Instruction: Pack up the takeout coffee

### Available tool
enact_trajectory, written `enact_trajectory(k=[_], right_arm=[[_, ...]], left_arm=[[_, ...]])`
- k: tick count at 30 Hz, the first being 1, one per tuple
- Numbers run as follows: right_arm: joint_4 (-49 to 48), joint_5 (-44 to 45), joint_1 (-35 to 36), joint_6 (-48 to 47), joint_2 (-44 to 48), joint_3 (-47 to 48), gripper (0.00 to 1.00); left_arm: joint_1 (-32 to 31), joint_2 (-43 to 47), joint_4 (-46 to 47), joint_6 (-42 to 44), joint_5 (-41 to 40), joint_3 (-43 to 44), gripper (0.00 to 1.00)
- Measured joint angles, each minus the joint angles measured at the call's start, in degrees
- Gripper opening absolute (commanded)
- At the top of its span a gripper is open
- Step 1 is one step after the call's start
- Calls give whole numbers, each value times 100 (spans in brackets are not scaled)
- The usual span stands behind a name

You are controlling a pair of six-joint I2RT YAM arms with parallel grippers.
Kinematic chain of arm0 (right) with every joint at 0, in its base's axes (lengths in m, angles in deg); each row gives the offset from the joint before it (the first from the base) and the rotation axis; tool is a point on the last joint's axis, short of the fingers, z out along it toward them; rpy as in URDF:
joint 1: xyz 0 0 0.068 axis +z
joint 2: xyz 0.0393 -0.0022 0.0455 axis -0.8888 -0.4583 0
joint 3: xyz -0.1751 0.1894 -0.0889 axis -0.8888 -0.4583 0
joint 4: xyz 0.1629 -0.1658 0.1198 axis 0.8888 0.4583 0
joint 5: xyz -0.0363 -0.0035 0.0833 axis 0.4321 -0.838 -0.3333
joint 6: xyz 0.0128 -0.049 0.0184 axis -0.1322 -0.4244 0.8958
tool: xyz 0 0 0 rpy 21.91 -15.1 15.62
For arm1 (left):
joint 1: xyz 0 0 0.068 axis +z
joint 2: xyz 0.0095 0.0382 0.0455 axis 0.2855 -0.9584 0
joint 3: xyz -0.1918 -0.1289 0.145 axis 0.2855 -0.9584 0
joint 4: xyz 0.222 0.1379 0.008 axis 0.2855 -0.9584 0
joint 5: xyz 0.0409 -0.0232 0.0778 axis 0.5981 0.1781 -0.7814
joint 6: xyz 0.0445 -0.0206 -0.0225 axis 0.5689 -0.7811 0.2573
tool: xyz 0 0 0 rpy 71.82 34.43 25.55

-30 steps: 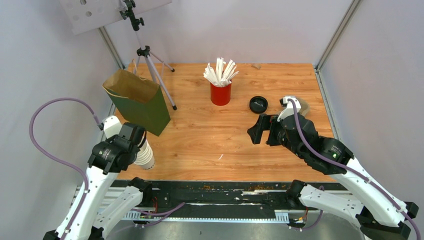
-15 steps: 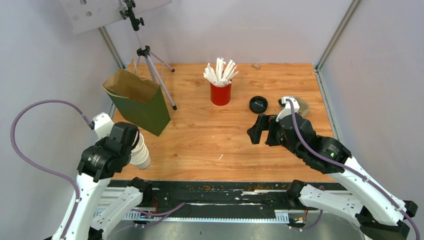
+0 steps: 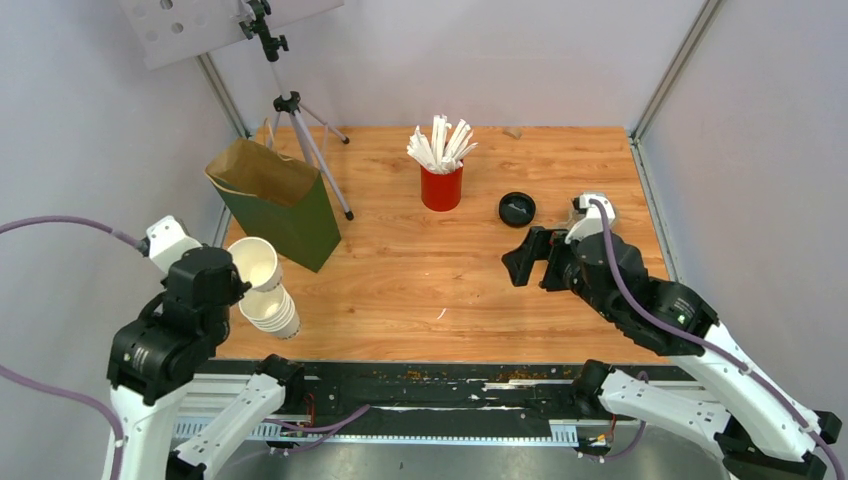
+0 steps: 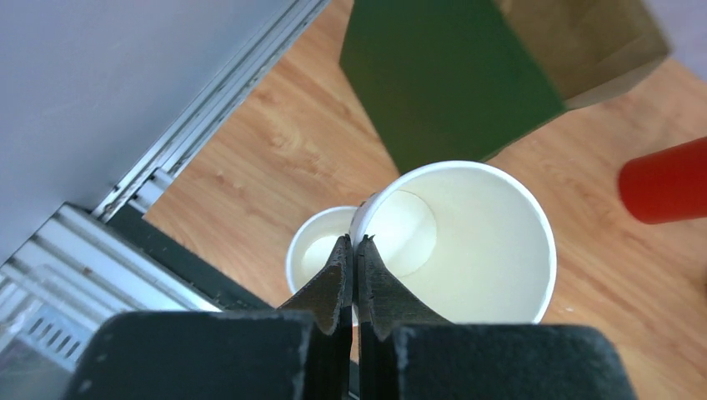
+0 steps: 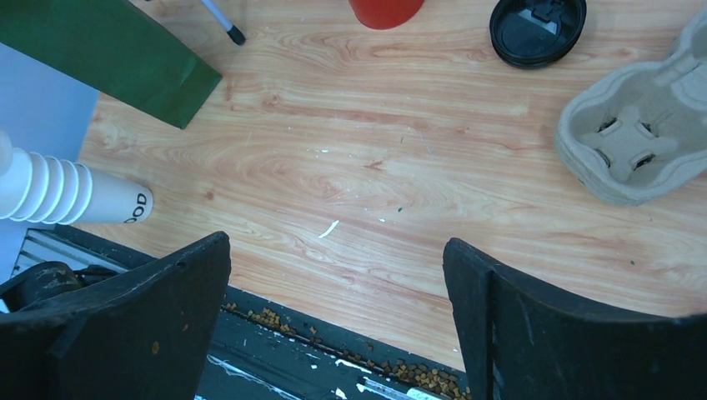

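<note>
My left gripper (image 3: pixel 241 272) is shut on the rim of a white paper cup (image 3: pixel 256 261), open-topped and without a lid, held just above a stack of white cups (image 3: pixel 272 312). In the left wrist view the fingertips (image 4: pixel 343 250) pinch the cup (image 4: pixel 475 242) wall, with the stack (image 4: pixel 317 242) below. The round black lid (image 3: pixel 517 208) lies alone on the table, also in the right wrist view (image 5: pixel 538 29). The green paper bag (image 3: pixel 280 205) stands open behind the cup. My right gripper (image 3: pixel 535 262) is open and empty above the table (image 5: pixel 336 243).
A red cup of white sticks (image 3: pixel 441 187) stands at the back centre. A grey pulp cup carrier (image 5: pixel 642 142) lies right of the lid, mostly hidden behind my right arm from above. A tripod (image 3: pixel 300 130) stands behind the bag. The stack stands upright near the table's front edge (image 5: pixel 67 193).
My left arm has moved almost straight up, lifting one cup off the stack by its rim. My right gripper has shifted slightly right and stays open.
</note>
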Motion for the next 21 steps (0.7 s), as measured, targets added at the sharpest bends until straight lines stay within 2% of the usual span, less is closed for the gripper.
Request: enact_trajectory(k=[6, 11, 16, 19, 21], right_arm=[[-79, 39, -2, -166, 345, 20, 97], [-153, 81, -2, -168, 448, 26, 96], [-197, 24, 0, -155, 404, 9, 95], [-153, 2, 0, -74, 243, 9, 95], [-85, 2, -2, -15, 146, -15, 95]], left_arm=[[0, 190, 402, 479, 603, 651, 0], [0, 188, 774, 791, 1443, 903, 0], [0, -94, 1349, 975, 2817, 404, 0], [-50, -741, 1751, 1003, 3812, -129, 0], [-334, -1174, 2017, 1001, 4098, -485, 0]])
